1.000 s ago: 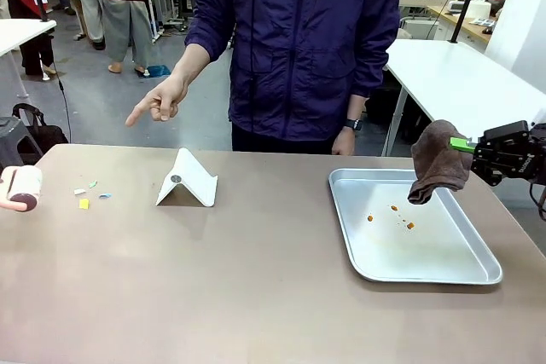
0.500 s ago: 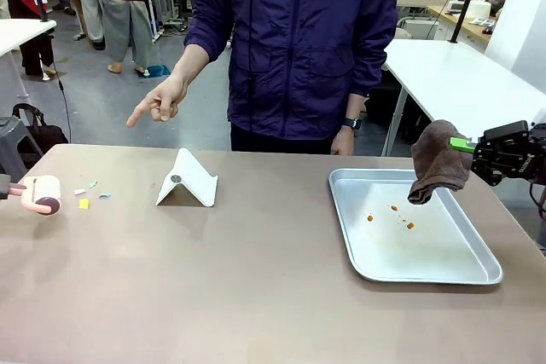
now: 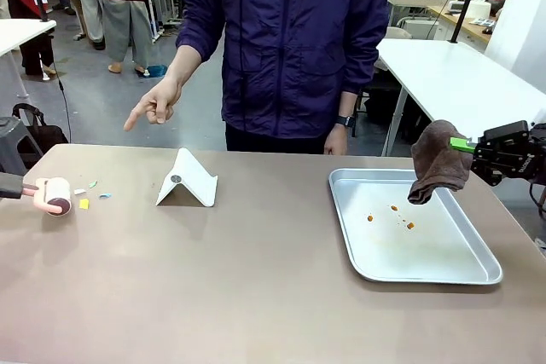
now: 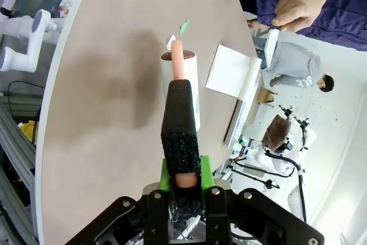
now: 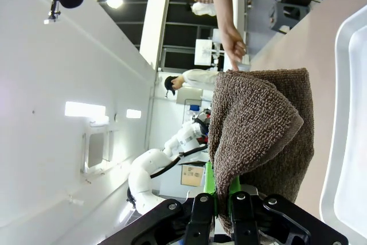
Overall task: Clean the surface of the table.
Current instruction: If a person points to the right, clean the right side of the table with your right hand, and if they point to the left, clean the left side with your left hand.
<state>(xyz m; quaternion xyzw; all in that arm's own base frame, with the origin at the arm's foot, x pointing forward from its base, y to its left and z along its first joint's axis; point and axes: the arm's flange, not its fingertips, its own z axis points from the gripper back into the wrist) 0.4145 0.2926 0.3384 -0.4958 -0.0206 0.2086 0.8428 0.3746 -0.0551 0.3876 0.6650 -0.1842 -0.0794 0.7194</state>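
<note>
At the far left edge of the brownish table (image 3: 256, 296), the left gripper (image 4: 184, 170) is clamping its black pads tight on the pink handle of a lint roller (image 3: 55, 195). The roller's pale drum is lying low over the tabletop, just beside a few paper scraps (image 3: 84, 203) — yellow, white, green and blue. Whether the drum is touching the surface, the pictures are not showing clearly.

Near the scraps, a white folded card (image 3: 188, 181) is standing like a small tent on the table. Behind it, a person in a dark blue jacket is standing at the far side and pointing one hand (image 3: 153, 104) down toward the left part of the table, index finger stretched out and the other fingers curled. The person's other hand (image 3: 331, 141) is hanging loosely at the side.

Over on the right, the right gripper (image 3: 467, 147) is pinching a brown towel (image 3: 437, 168) between its pressed-together fingers. The cloth is hanging down in a bunch above the far right corner of a metal tray (image 3: 444, 253), apart from the tray's floor. The tray is sitting flat on the right half of the table — a few small orange crumbs (image 3: 394, 208) are lying in it, near its middle.

The table itself is spanning the whole foreground, much wider than the tray.
</note>
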